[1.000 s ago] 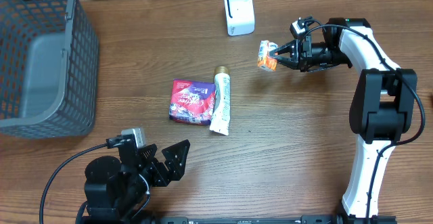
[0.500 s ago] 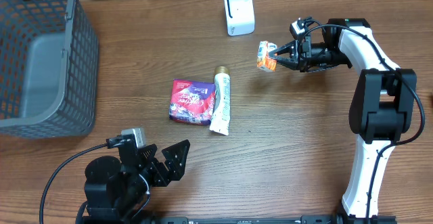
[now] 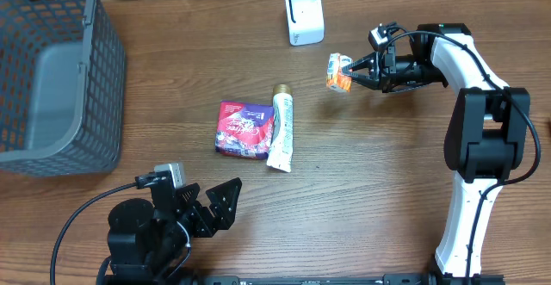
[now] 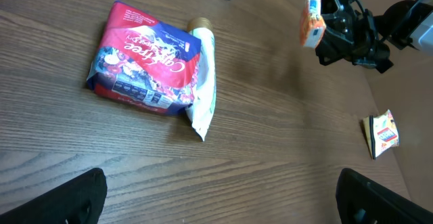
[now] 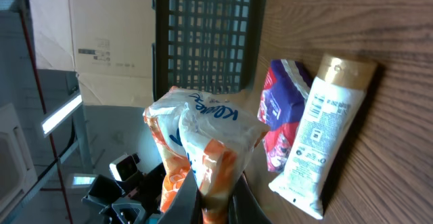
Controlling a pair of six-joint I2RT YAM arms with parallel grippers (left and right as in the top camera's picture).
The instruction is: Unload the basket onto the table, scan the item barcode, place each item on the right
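"Orange and white crinkled film: is that the packet, and where is it?"

"Yes. My right pincer [image 3: 354, 71] is clamped on one crimped end of the packet [image 3: 338, 71]. It hangs over the wood-grain table [image 3: 387, 190], right of centre near the top of the overhead frame. The scanner [image 3: 304, 15], a white box with rounded corners, stands up and to the left of it, apart."

"And your other pincer?"

"My left pincer [image 3: 225, 206] sits at the lower left of the frame, its black fingers spread wide with nothing between them."

"What else lies on the wood?"

"Mid-frame there is a glossy red and purple pouch [image 3: 244, 130], flat and pillow-shaped. A slim white tube [image 3: 282, 128] with a gold cap toward the top touches its right edge. A dark grey basket [image 3: 52, 78] of open plastic grid fills the upper left corner. From my left wrist I see a small folded orange-and-white sachet [image 4: 383, 132] lying at the right edge."
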